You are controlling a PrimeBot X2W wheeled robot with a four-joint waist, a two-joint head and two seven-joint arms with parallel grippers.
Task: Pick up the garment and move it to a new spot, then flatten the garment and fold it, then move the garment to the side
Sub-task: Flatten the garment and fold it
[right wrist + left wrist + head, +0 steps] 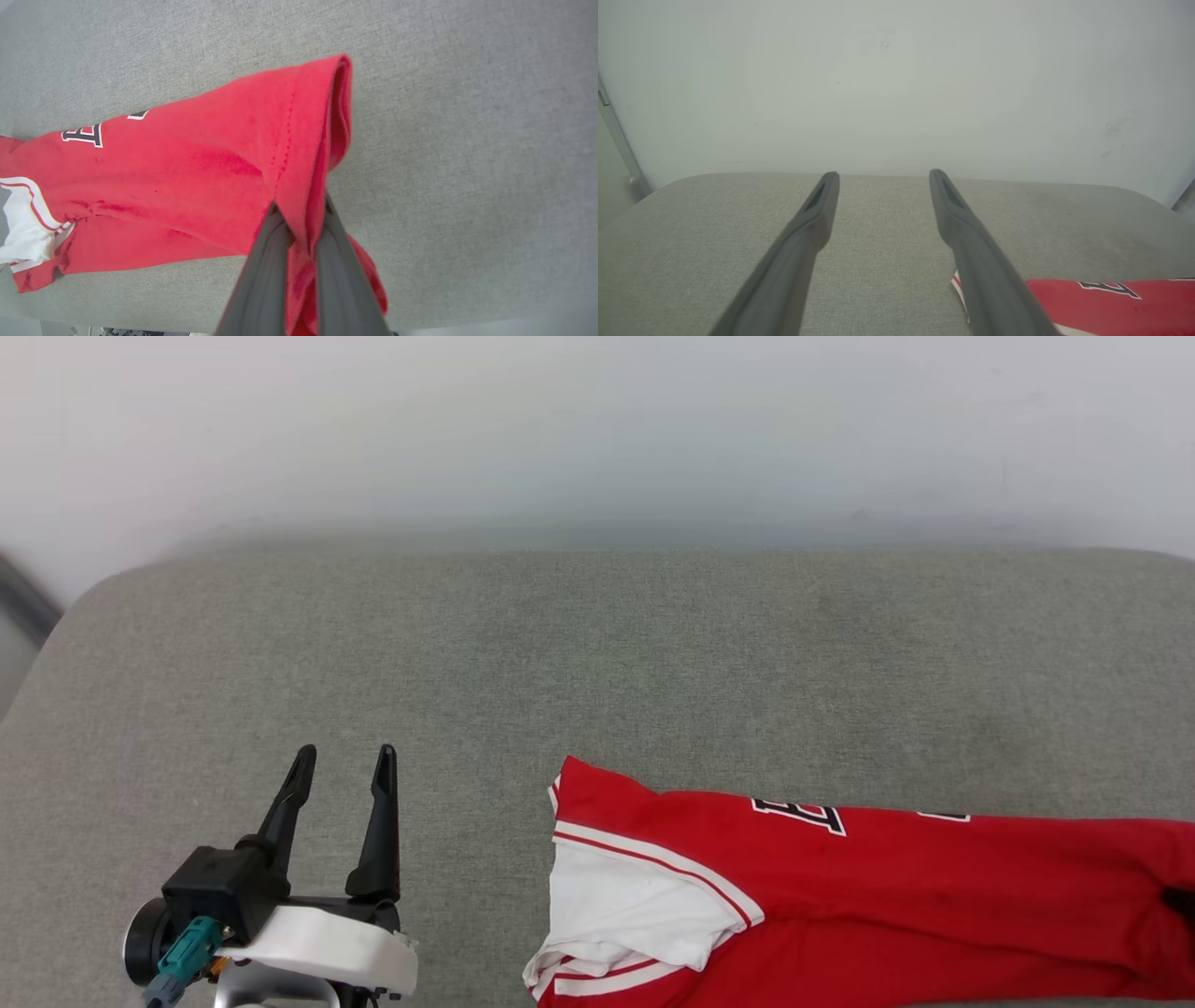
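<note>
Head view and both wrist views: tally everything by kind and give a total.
Shirts: 1, the red garment, lying stretched out.
Robot hands: 2, the left hand open and empty, the right hand shut on the garment.
Supports: 1, the grey cushion.
Total: 4.

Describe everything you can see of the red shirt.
The shirt is thin, soft red fabric with a white sleeve edged in red stripes and black, white-outlined printing partly showing. It lies stretched in a long, folded-over band across the grey padded surface, sleeve end toward the robot's left. The right gripper is shut on its stitched hem, which stands up in a ridge. The left gripper stands open beside it, apart.
</note>
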